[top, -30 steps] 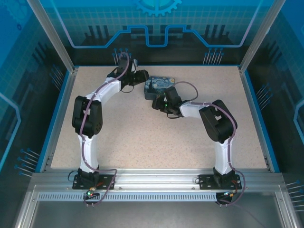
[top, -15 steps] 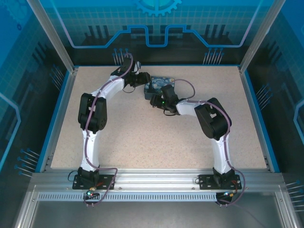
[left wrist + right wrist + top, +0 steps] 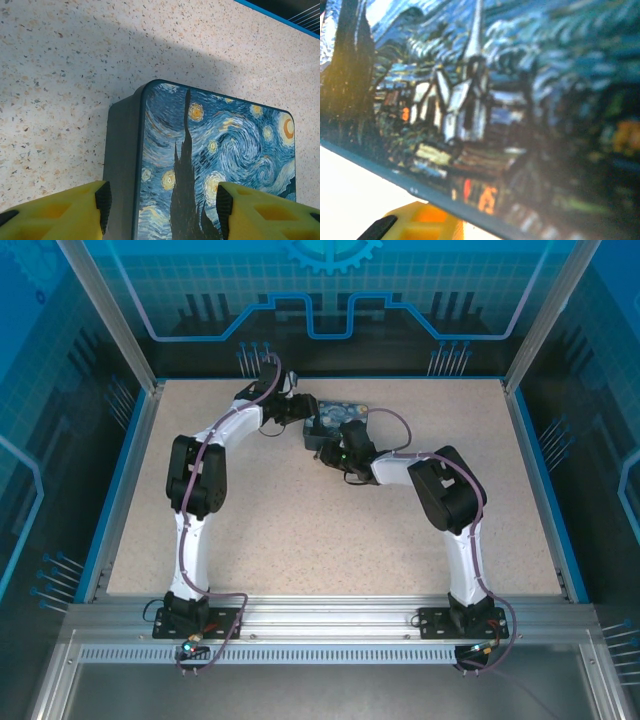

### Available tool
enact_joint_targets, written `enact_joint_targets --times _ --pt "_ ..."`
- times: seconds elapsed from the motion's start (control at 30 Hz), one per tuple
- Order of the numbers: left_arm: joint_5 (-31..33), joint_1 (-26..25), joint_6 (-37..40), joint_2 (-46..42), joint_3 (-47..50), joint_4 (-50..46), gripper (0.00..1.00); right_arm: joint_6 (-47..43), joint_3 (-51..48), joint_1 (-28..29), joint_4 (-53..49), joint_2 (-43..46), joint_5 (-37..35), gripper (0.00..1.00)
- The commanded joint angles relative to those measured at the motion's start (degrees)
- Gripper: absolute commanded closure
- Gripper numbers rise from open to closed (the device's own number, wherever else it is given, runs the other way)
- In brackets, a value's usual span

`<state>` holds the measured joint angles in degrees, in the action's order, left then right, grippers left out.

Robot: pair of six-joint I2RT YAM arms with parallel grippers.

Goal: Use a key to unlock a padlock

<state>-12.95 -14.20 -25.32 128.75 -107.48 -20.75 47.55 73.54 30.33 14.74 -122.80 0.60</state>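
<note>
Tin (image 3: pixel 345 418): you are looking at a painted box lying flat on the table (image 3: pixel 300 530), lid up, towards the far edge.
Left gripper (image 3: pixel 307 423): it is hovering at the tin's left end.
Left gripper, wrist view (image 3: pixel 160 212): the jaws are standing wide and holding nothing. They are straddling the tin's (image 3: pixel 215 160) dark side wall. One yellow finger (image 3: pixel 60 215) is hanging over bare table (image 3: pixel 60 75) just beside that wall, and the other (image 3: pixel 265 215) is hanging over the lid. You cannot tell whether either is touching the tin.
Right gripper (image 3: pixel 330 443): it is pressing in at the tin's near edge, close beside the left gripper.
Right gripper, wrist view: the lid (image 3: pixel 520 100) is sitting very close and blurred. One yellow fingertip (image 3: pixel 427 224) is poking out just under the tin's rim. You cannot tell how far the jaws are standing apart, or whether they are gripping anything.
Padlock and key: neither is in sight.
</note>
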Motion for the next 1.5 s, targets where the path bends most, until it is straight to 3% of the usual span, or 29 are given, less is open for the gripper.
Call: enact_joint_targets --times 0.0,0.23,0.5,0.9,1.03,1.33,1.47 --pt "-1.57 -0.26 0.89 0.43 -1.09 -0.63 0.40 0.88 -1.09 0.18 0.37 -1.65 0.98 0.80" --pt "-0.78 -1.48 1.32 0.14 0.24 -1.13 0.42 1.31 -2.16 -0.14 2.31 -1.17 1.32 1.00" --pt "3.71 -2.85 2.32 0.76 2.19 -3.75 0.43 3.51 -7.70 -1.96 6.14 3.82 1.30 1.00" --pt "3.81 -3.29 1.60 0.54 5.87 -2.53 0.44 8.83 -18.36 -7.86 14.25 10.62 3.44 1.00" --pt "3.35 -3.29 1.32 0.21 6.67 -1.33 0.44 7.13 -16.92 -7.67 14.62 9.94 6.58 1.00" --pt "2.34 -3.38 1.04 0.78 5.59 -2.00 0.43 4.66 -8.61 -3.70 9.94 4.37 6.12 0.57" --pt "2.04 -3.46 0.79 0.68 5.77 -1.77 0.43 4.87 -6.36 -2.34 6.46 2.94 3.91 0.53"
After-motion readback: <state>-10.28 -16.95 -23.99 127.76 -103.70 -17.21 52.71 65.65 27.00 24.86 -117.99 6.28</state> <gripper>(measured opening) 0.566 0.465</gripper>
